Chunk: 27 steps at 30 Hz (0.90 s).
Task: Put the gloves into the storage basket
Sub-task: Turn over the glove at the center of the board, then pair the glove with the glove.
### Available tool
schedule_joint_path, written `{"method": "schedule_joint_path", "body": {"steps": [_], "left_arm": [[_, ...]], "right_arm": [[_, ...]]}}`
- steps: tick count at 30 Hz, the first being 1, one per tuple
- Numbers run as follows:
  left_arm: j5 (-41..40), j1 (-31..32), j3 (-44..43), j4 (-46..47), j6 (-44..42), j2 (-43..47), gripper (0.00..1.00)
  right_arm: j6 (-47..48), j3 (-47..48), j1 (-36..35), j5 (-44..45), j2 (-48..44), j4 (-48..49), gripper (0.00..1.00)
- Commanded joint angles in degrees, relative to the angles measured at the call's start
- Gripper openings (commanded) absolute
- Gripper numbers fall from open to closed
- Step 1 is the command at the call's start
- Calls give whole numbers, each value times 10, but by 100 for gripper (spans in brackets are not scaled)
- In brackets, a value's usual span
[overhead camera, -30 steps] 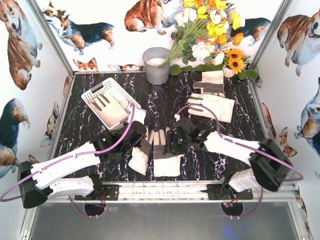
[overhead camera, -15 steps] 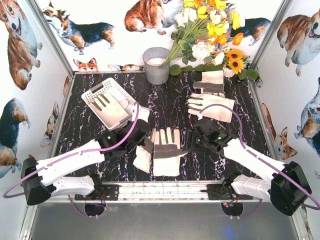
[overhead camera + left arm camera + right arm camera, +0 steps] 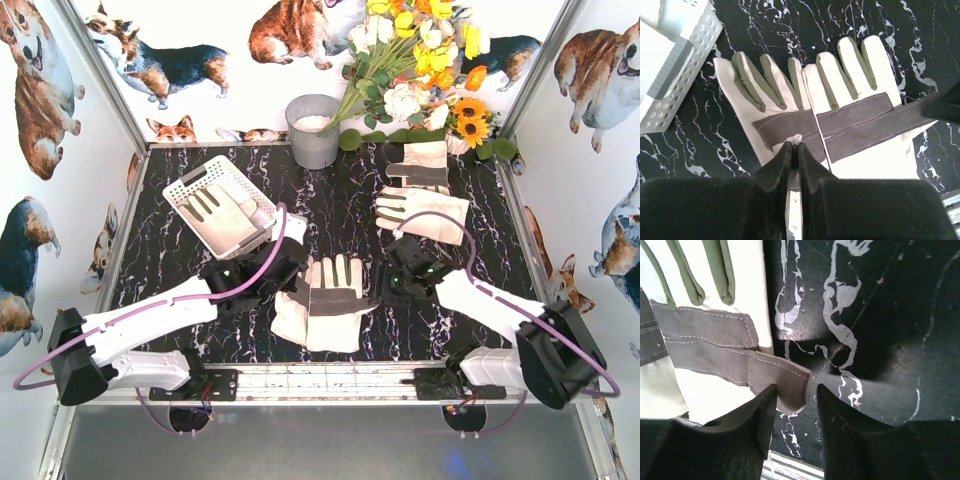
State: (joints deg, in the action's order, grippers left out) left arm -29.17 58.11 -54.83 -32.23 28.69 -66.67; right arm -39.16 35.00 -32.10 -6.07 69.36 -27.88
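Observation:
Two cream gloves with grey palm patches lie side by side, overlapping, near the front middle: the left glove (image 3: 755,95) and the right glove (image 3: 865,100). My left gripper (image 3: 795,146) is shut on a pinch of the left glove's palm fabric; in the top view the left gripper (image 3: 288,286) is at that glove's left edge. My right gripper (image 3: 795,390) stands open around the right glove's (image 3: 705,355) grey thumb flap (image 3: 782,377), with a gap on the flap's right side. The white storage basket (image 3: 190,187) sits at the back left with one glove (image 3: 225,212) inside.
Two more gloves (image 3: 422,212) (image 3: 420,166) lie at the back right. A grey metal bucket (image 3: 313,130) stands at the back centre beside a bunch of flowers (image 3: 420,70). The basket's corner (image 3: 682,65) is close to my left gripper. Walls enclose the table on three sides.
My right gripper left the top of the right glove, swung to its right side and now straddles the thumb flap with narrower jaws. The left gripper nudged its glove slightly rightward.

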Motion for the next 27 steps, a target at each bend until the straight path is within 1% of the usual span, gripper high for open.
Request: {"method": "schedule_joint_path", "body": {"steps": [1,3,5,8,9,13,20,24,27], "left_arm": [[23,2,-23,36,7,-22,0],[33,5,-21,59,13,-29,0],[48,9,-15,89,22,-38,0],[71,18,-9,142,41,-54,0],[78,21,-7,161,46,-63,0],[96,37,-6,229,68,-102,0],[109,67,-2,288,121,-169,0],[82,79,3,289,169,-188,0],[69,84,20,316,215,-191,0]], "right_arm": [[-2,0,1,-41,34,55,37],[-6,-7,1,-50,44,68,30],[-9,-16,1,-52,48,78,20],[-11,-27,1,-51,52,84,11],[-11,-29,1,-50,54,85,9],[-15,-39,1,-49,61,91,9],[-16,-44,1,-48,67,101,9],[-16,-41,1,-50,75,104,9],[-17,-41,1,-53,81,110,8]]}}
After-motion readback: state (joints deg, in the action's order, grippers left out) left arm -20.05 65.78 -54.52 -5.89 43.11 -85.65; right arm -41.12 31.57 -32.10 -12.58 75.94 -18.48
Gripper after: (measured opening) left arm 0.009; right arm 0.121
